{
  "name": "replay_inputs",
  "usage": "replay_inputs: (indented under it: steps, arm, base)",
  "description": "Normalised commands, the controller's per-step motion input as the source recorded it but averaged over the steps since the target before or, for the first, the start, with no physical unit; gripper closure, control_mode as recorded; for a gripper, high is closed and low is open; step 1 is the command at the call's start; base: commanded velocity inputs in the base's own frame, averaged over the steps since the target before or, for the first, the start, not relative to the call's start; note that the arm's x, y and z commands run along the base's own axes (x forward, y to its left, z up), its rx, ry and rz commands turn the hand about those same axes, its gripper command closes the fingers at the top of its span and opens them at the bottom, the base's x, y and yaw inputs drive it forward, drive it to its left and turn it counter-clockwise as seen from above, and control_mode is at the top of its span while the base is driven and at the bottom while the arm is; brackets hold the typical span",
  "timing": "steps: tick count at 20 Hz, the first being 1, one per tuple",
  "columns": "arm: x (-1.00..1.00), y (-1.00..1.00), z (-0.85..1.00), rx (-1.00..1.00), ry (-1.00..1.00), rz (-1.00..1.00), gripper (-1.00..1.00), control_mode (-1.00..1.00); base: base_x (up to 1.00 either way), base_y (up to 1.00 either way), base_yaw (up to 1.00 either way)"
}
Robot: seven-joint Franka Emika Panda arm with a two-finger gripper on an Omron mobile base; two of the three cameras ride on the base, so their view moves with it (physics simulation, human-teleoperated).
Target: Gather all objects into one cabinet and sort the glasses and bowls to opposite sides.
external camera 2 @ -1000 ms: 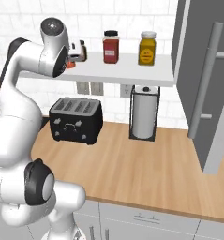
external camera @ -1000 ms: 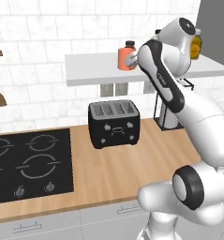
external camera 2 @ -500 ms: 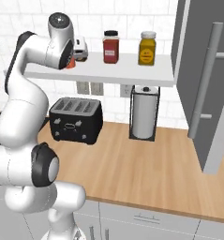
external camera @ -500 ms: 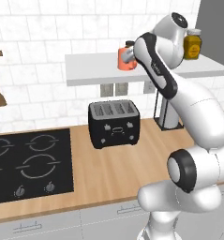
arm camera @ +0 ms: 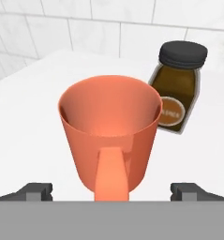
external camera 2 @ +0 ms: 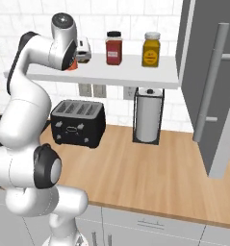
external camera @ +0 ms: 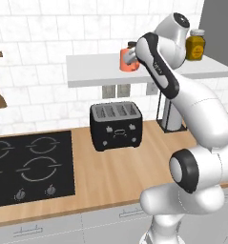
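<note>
The cup (arm camera: 109,133) stands upright on the white shelf (arm camera: 29,126), empty, its handle turned toward the hand. It is salmon-orange with smooth, glossy walls that taper toward the base, so it looks rigid, light and probably slippery, and breakable if it is ceramic. The handle is a narrow strip; pinching it would likely let the cup swing. A firmer hold seems to be across the body, one finger on each side wall below the rim, with the handle left between them.

The gripper (arm camera: 112,191) sits just short of the cup, its jaws spread as wide as they go, one tip on either side, holding nothing.

A dark-lidded brown jar (arm camera: 177,93) stands just behind the cup, near enough to be nudged. Below the shelf, a black toaster (external camera: 116,125) sits on the wooden counter (external camera: 110,176).
</note>
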Motion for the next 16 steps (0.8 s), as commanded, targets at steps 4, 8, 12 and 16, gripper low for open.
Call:
replay_inputs:
  steps: [4,8,12,16]
  arm:
    - [0.00,0.00,-0.13,0.00,0.00,0.00,-1.00,-1.00]
    - [0.06,0.00,0.00,0.00,0.00,0.00,-1.00,-1.00]
    - [0.25,0.01,0.00,0.00,0.00,0.00,-1.00,-1.00]
    - [0.23,0.01,0.00,0.00,0.00,0.00,-1.00,-1.00]
  base:
    - [0.00,0.00,0.00]
    - [0.00,0.00,0.00]
    - [0.00,0.00,0.00]
    - [0.00,0.00,0.00]
